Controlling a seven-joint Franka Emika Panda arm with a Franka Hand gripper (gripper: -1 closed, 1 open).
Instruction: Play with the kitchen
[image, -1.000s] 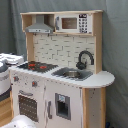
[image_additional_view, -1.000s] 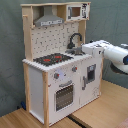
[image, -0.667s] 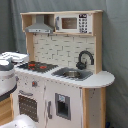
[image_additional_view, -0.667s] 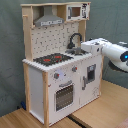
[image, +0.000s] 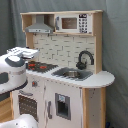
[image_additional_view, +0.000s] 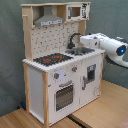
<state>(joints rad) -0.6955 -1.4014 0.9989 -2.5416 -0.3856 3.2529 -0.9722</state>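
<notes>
The kitchen (image_additional_view: 62, 75) stands upright on the wooden surface (image_additional_view: 107, 107) in front of a grey curtain (image: 115, 50), with the red and black hob (image_additional_view: 52, 59), the sink (image: 72, 74) and the black tap (image: 85, 59) on top, and the oven door (image_additional_view: 64, 95) below. The arm's white end (image_additional_view: 97, 41) hangs in front of the kitchen, away from the tap, and I cannot tell if it is touching or whether the fingers are released or clenched. To play well, I think the arm should move slowly and go down gently so it does not bump the tap or push the kitchen over
</notes>
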